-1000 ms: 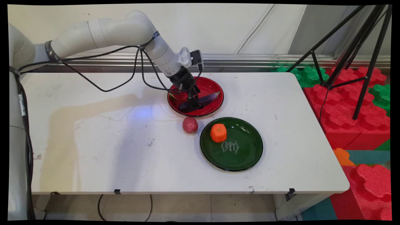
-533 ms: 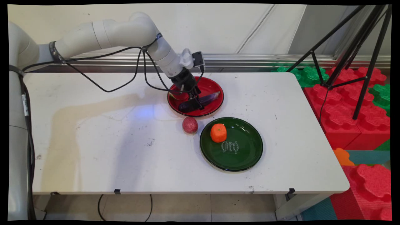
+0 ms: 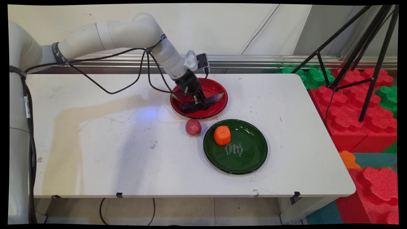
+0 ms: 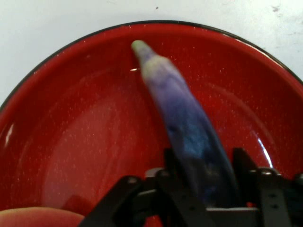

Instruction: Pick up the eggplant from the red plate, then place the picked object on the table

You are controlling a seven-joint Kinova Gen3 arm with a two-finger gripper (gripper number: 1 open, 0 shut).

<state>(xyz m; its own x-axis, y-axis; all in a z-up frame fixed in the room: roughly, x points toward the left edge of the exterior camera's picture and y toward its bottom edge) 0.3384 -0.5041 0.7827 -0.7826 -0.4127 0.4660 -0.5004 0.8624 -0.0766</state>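
Note:
A purple eggplant with a pale green tip lies in the red plate at the back middle of the table. My gripper is down in that plate, shut on the eggplant's middle. In the hand view the eggplant runs up from between the two black fingers, which press on its sides over the red plate. A pinkish rounded thing shows at the bottom left corner of the hand view.
A dark red ball sits on the table just in front of the red plate. Beside it a green plate holds an orange fruit. Tripod legs and red and green foam blocks stand off the table's right end.
The fingers have closed in on the eggplant's middle. The arm's upper links have shifted slightly to the right; the eggplant still lies in the red plate.

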